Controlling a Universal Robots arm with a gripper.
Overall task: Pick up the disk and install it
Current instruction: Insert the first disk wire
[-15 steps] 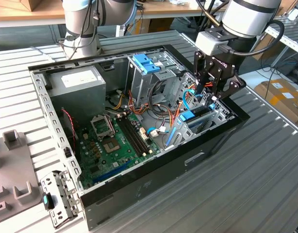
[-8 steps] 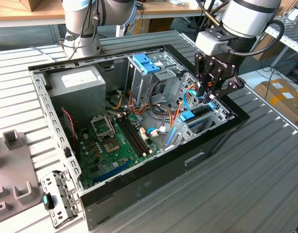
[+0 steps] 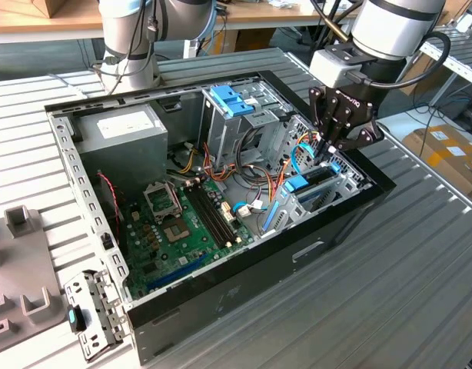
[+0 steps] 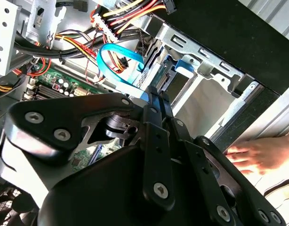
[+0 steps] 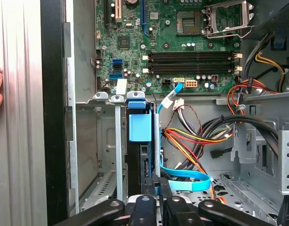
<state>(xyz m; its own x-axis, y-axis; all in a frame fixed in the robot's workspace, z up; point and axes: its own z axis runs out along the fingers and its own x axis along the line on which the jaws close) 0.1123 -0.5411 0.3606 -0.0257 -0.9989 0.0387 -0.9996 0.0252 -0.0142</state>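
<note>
Blue-framed and standing on edge, the disk (image 5: 139, 127) sits in the drive bay (image 5: 118, 155) at the case's corner, and the gripper (image 4: 154, 94) hangs at its end, fingers pinched together, probably for pressing it home.

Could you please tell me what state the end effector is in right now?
End effector: closed, fingertips together, down by the disk standing in its bay; a grip on it cannot be told.

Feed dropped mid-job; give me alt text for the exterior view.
The arm's black gripper reaches into the open black computer case, over the flat blue-framed disk standing on edge in the metal drive bay at the exterior view's right.
</note>
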